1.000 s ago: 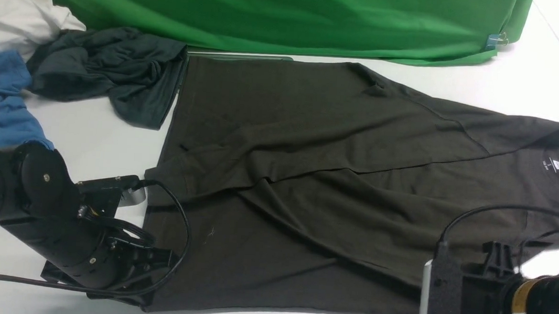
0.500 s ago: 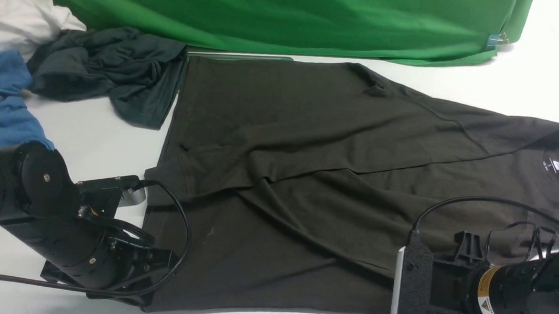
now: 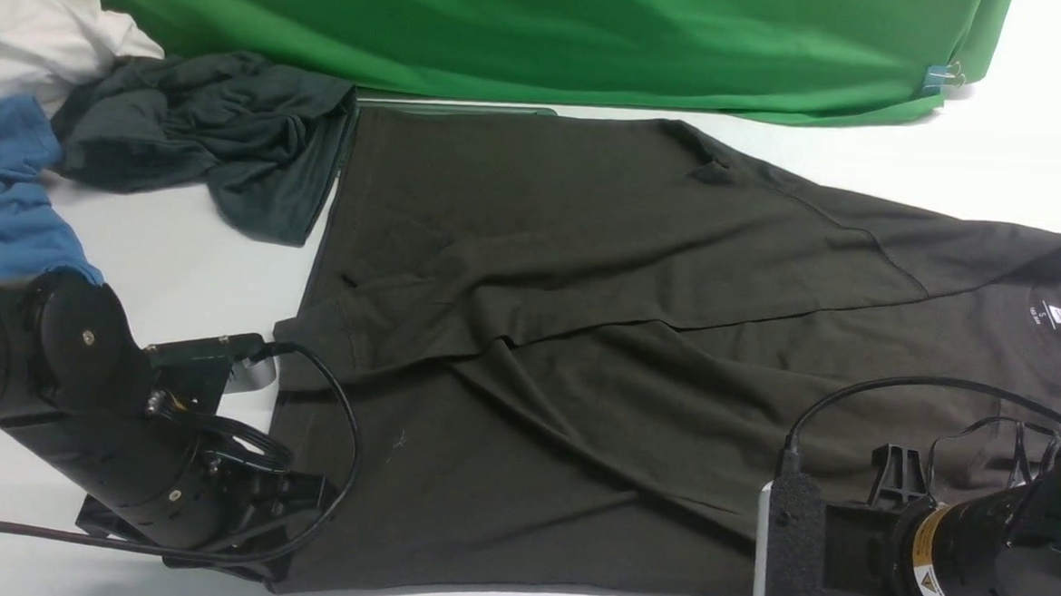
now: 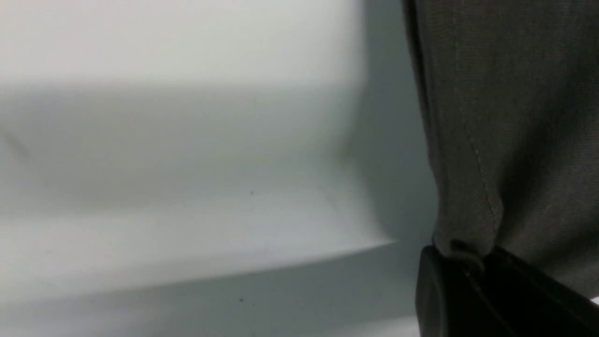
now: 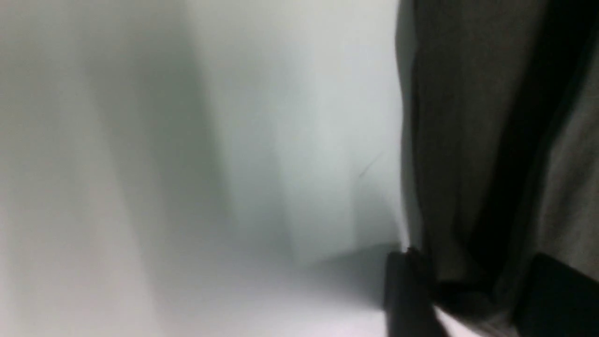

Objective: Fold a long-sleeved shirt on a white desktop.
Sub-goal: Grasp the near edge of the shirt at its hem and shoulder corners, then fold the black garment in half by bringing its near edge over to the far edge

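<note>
- Front view, ten o'clock: a white garment (image 3: 27,35), a blue garment (image 3: 9,198) and a dark grey-teal garment (image 3: 221,145) lie bunched together on the white desktop (image 3: 177,279).
- At eight o'clock the left arm (image 3: 105,439) lies low beside the shirt's near hem corner. In the left wrist view the left gripper (image 4: 468,264) is clamped on the stitched hem, with a small bunch of cloth pinched at its tips.
- The long-sleeved shirt (image 3: 583,337) is spread across the middle of the desktop. Its hem is at nine o'clock and its neck, with the white neck label (image 3: 1058,315), is at three. The sleeves are laid across the body.
- A green cloth (image 3: 508,33) runs along twelve o'clock, just beyond the shirt's far edge.
- At five o'clock the right arm (image 3: 962,557) sits over the shirt's near edge. The right wrist view is blurred. The right gripper (image 5: 477,295) has a dark fold of shirt between its fingers, but I cannot tell whether they press on it.
</note>
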You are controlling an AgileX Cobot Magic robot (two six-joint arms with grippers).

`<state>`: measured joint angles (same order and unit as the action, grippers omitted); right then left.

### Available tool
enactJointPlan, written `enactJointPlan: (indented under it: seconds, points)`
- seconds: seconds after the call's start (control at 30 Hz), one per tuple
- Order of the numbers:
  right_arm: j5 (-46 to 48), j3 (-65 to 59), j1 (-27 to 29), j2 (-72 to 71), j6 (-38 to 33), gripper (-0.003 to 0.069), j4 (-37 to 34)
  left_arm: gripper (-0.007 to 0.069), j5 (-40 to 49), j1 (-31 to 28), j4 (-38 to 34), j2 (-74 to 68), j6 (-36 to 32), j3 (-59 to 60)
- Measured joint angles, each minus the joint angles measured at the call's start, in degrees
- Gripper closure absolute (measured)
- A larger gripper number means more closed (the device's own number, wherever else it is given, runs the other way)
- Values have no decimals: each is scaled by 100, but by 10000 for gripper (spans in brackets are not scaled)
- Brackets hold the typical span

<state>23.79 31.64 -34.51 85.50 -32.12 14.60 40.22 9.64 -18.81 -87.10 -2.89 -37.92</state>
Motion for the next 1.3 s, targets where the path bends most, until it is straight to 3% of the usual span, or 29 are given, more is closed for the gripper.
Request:
enactJointPlan:
  seconds: [0.07, 0.13, 0.27, 0.53, 0.93, 1.3]
  points:
    - [-7, 7, 0, 34, 86, 494, 30, 582, 0, 0, 0, 0, 0, 0]
    - [4, 7, 0, 28, 146, 579, 41, 582, 0, 0, 2, 0, -16, 0]
    - [199, 7, 0, -90, 244, 598, 58, 582, 5, 0, 2, 66, -69, 6]
    - [1453, 389, 0, -878, 283, 598, -37, 582, 248, 0, 7, 1136, -94, 10]
    - [2786, 197, 0, -1629, 278, 599, -1732, 582, 1385, 6, 48, 2760, 232, 237]
    - [2828, 819, 31, -1752, 245, 602, -1637, 582, 462, 6, 178, 2797, 256, 115]
